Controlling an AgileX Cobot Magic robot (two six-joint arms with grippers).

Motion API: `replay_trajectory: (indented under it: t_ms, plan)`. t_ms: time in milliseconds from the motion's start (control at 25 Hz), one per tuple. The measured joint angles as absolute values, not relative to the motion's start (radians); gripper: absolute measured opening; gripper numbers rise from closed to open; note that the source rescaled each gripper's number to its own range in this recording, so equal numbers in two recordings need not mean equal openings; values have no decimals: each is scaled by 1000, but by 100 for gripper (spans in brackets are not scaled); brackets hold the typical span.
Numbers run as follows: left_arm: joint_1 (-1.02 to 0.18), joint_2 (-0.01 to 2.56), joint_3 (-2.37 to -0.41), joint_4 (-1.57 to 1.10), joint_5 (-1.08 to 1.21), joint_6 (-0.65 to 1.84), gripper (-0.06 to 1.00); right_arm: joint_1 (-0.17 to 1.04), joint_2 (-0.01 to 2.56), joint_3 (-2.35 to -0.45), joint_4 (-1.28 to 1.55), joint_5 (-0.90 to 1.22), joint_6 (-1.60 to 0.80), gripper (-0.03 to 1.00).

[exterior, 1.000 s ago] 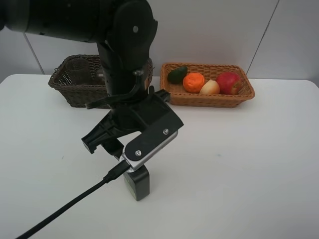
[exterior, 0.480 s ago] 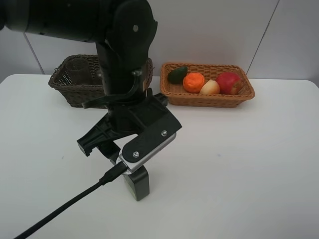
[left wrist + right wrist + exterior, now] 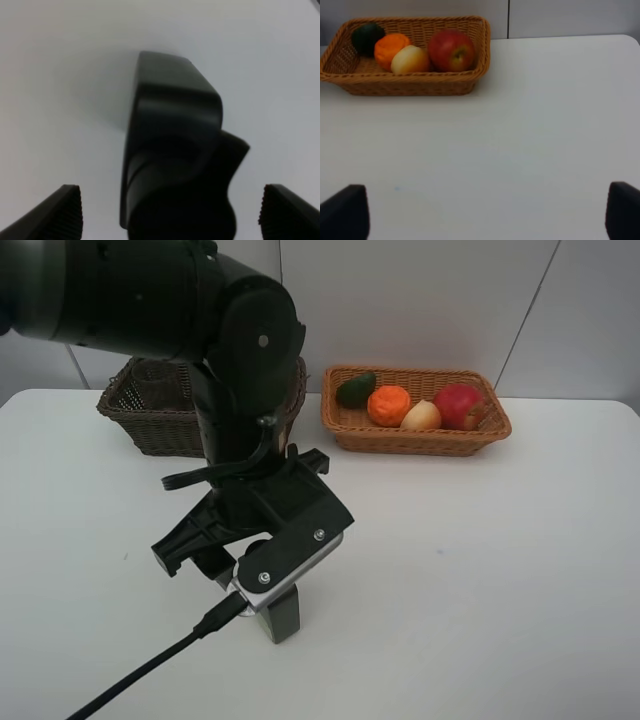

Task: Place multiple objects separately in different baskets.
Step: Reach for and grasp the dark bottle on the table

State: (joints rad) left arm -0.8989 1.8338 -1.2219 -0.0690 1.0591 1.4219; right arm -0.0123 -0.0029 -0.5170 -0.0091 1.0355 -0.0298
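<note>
Black square bottle point(image 3: 277, 615): stands upright on the white table point(image 3: 480, 570), near its front edge, left of the middle; in the left wrist view point(image 3: 172, 160) it fills the gap between the two fingertips, with table showing on either side of it
Left gripper point(image 3: 172, 212): jaws spread wide, one ribbed fingertip point(image 3: 65, 210) to each side of the bottle, neither seen touching it; in the high view the wrist hides the upper part of the bottle
Change since a second ago: the left arm has sunk lower and shifted slightly leftward over the bottle; the bottle itself has not moved, and the jaws are as wide as before
Right gripper point(image 3: 480, 212): jaws spread, nothing between them, only the dark tips visible over bare table; not seen in the high view
Light basket point(image 3: 420, 435): at the back, right of centre, holding the avocado point(image 3: 355, 390), tangerine point(image 3: 389, 405), peach point(image 3: 421, 416) and apple point(image 3: 458, 404) in a row
Dark basket point(image 3: 140, 420): at the back left, partly behind the left arm; a translucent cup point(image 3: 152, 380) shows inside it
Open room: the whole right half of the table in front of the light basket is bare; bare table also lies left of the bottle, between it and the dark basket
Cable point(image 3: 140, 675): runs from the left wrist down to the front-left edge of the high view
</note>
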Motion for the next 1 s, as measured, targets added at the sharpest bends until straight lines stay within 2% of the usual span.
replay_trajectory:
  t_ms: [1000]
  plan:
    - [-911,1918,-1165,-112,947,1442,94,-12,-3,-517,-9,1035,-30,100]
